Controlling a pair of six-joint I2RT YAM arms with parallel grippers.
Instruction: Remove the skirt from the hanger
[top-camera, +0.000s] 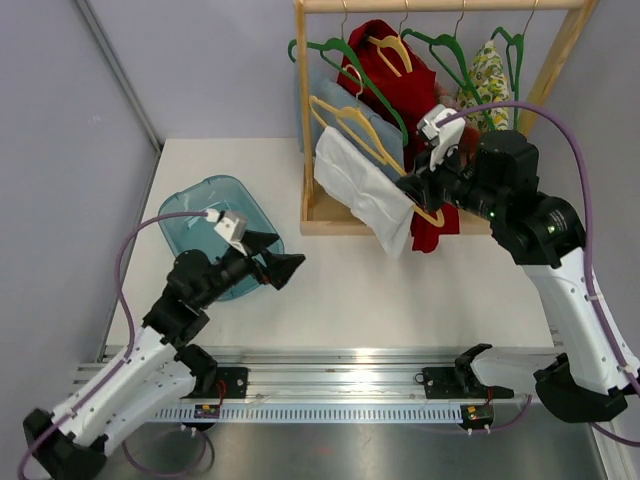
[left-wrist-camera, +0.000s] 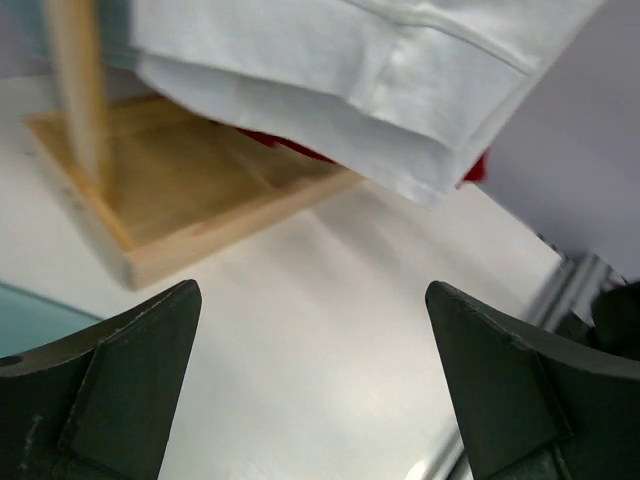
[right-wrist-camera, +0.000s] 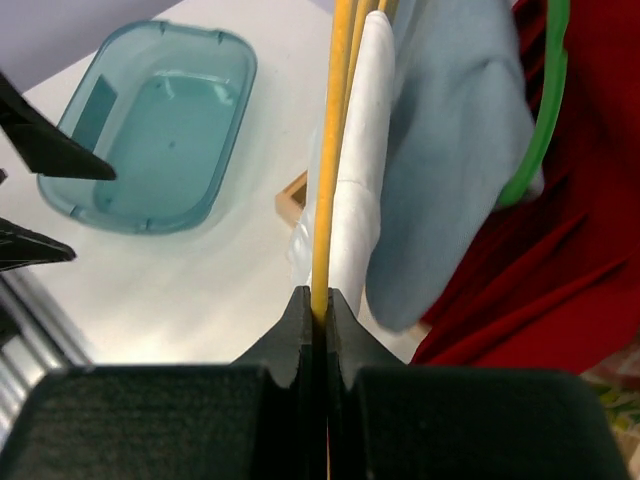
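A white skirt (top-camera: 363, 190) hangs tilted on a yellow hanger (top-camera: 352, 122) in front of the wooden rack (top-camera: 306, 110). My right gripper (top-camera: 418, 192) is shut on the hanger's lower right end; in the right wrist view the yellow bar (right-wrist-camera: 328, 170) runs up from between the closed fingers, with the white skirt (right-wrist-camera: 362, 150) beside it. My left gripper (top-camera: 278, 262) is open and empty above the table, left of and below the skirt. In the left wrist view the skirt's hem (left-wrist-camera: 340, 95) hangs above and ahead of the fingers (left-wrist-camera: 130, 380).
A teal plastic bin (top-camera: 215, 225) lies on the table's left part, behind the left gripper. The rack holds a red garment (top-camera: 400, 80), a light blue one (right-wrist-camera: 450, 150), a patterned one (top-camera: 488, 72) and green hangers (top-camera: 350, 60). The rack's wooden base (left-wrist-camera: 190, 190) stands ahead of the left gripper.
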